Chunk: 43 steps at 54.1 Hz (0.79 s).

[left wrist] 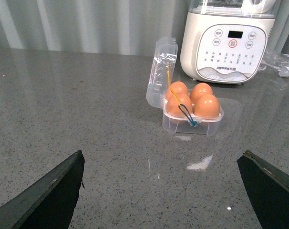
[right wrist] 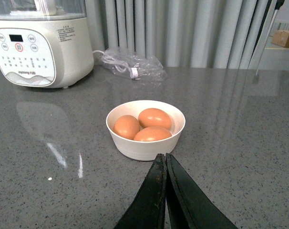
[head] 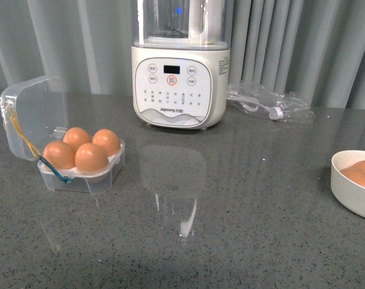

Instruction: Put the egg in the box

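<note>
The box [head: 86, 180] is a small clear case at the table's left, its hinged lid [head: 35, 114] standing open. Several orange-brown eggs [head: 91, 158] fill its cells, and yellow and blue bands hang at its front. The left wrist view shows the same box [left wrist: 192, 125] and eggs [left wrist: 207, 106] some way ahead of my left gripper [left wrist: 162, 157]. That gripper is open, with only bare table between its fingers. My right gripper [right wrist: 163, 157] is shut and empty, close in front of a white bowl [right wrist: 144, 145] holding three more eggs [right wrist: 154, 118]. Neither arm shows in the front view.
A white soy-milk maker [head: 173, 84] stands at the back centre. A clear plastic bag with a cord [head: 270, 103] lies to its right. The bowl [head: 351, 192] sits at the right edge of the front view. Grey curtains hang behind the table.
</note>
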Available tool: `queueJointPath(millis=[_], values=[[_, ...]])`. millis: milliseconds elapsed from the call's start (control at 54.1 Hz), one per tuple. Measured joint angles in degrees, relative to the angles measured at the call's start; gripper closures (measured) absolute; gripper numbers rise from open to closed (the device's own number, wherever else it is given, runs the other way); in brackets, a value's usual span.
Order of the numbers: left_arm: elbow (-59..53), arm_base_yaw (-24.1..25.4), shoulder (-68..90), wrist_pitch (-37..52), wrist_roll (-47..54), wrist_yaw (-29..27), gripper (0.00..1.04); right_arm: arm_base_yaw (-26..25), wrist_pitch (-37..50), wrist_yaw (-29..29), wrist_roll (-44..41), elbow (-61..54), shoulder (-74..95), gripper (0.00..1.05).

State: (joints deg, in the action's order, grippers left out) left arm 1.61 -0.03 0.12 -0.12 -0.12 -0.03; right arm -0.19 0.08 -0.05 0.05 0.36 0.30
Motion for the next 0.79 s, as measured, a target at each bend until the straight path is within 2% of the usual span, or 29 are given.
queueJointPath(millis=[240, 370, 795], values=[[0.0, 0.0, 0.0, 0.0, 0.0, 0.0, 0.07, 0.0, 0.0, 0.0, -0.1, 0.0, 0.0, 1.00], [0.0, 0.0, 0.0, 0.0, 0.0, 0.0, 0.07, 0.0, 0.0, 0.0, 0.0, 0.0, 0.0, 0.75], [0.0, 0.0, 0.0, 0.0, 0.0, 0.0, 0.07, 0.0, 0.0, 0.0, 0.0, 0.0, 0.0, 0.10]])
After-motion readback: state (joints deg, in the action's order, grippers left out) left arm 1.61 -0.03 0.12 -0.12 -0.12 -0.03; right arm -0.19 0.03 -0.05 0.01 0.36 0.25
